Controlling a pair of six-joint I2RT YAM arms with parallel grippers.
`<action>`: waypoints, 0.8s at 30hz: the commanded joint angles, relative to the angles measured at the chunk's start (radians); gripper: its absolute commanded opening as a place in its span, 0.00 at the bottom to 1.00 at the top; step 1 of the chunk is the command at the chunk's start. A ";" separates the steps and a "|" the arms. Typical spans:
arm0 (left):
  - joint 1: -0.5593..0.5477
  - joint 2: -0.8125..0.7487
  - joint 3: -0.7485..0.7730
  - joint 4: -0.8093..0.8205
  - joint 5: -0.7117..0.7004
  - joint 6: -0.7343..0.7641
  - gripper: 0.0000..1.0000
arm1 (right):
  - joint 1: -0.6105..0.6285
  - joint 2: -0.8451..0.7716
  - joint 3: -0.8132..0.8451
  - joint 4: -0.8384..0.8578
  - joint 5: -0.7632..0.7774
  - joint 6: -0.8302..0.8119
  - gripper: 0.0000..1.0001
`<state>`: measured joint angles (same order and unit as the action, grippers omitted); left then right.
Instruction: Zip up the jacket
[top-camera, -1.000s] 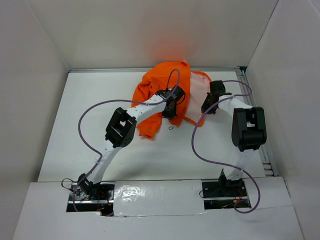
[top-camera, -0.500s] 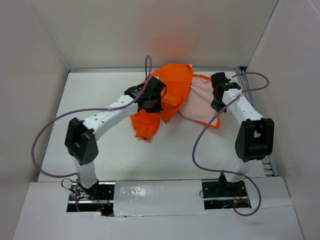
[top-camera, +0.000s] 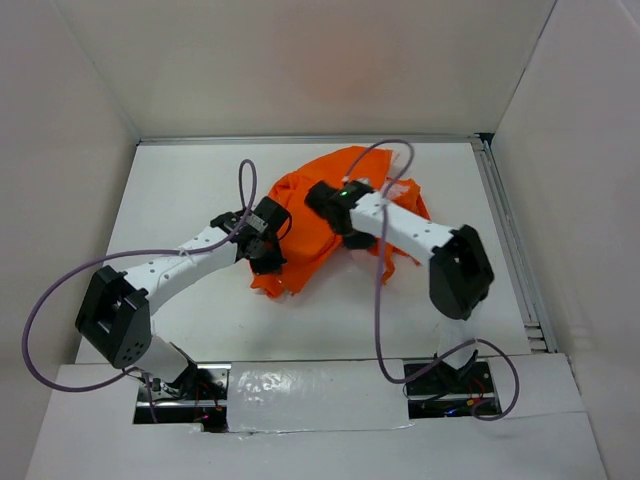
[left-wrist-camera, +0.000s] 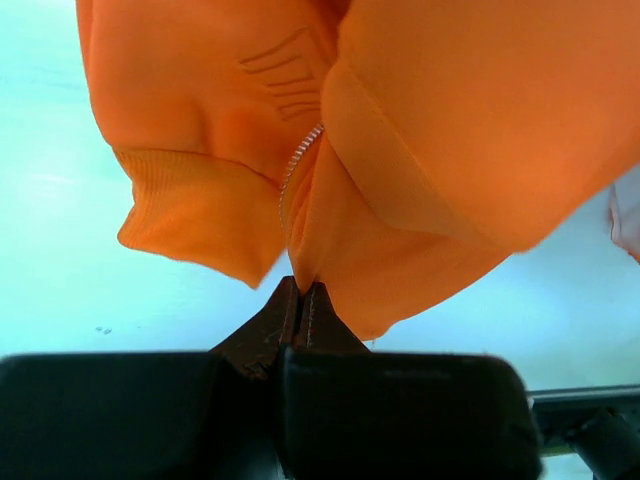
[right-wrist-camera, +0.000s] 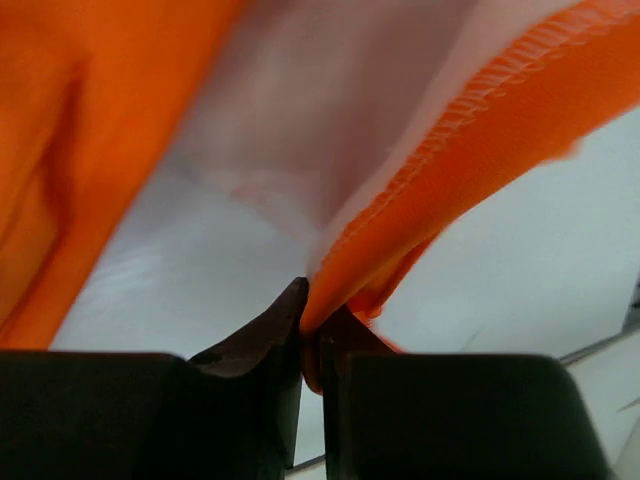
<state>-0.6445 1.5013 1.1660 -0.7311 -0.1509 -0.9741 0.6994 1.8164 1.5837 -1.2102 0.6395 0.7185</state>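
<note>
Here the left arm stretches low rightward, left end effector (left-wrist-camera: 300, 292) clamped on the jacket (top-camera: 312, 245) hem, while the right arm bends leftward, right end effector (right-wrist-camera: 308, 300) pinching its lined edge.

Bright, even light; soft shadows on the white worktop (top-camera: 180, 200). Left wrist view is tinted cyan; in the right wrist view the jacket (right-wrist-camera: 550, 80) is blurred.

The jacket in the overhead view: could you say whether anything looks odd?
The jacket is crumpled in a heap, not laid flat, pale lining exposed; left gripper and right gripper each pinch an edge.
</note>
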 joint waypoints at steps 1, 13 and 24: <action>0.045 -0.050 -0.063 -0.018 0.039 -0.064 0.00 | 0.118 0.098 -0.008 0.113 -0.133 -0.045 0.18; 0.126 -0.064 -0.238 0.174 0.171 0.003 0.00 | 0.215 -0.238 -0.379 0.590 -0.634 -0.165 0.84; 0.137 -0.067 -0.249 0.216 0.205 0.035 0.00 | 0.160 -0.528 -0.646 0.502 -0.421 -0.002 0.97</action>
<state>-0.5156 1.4582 0.9253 -0.5510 0.0303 -0.9657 0.8791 1.3033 0.9707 -0.6685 0.0963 0.6422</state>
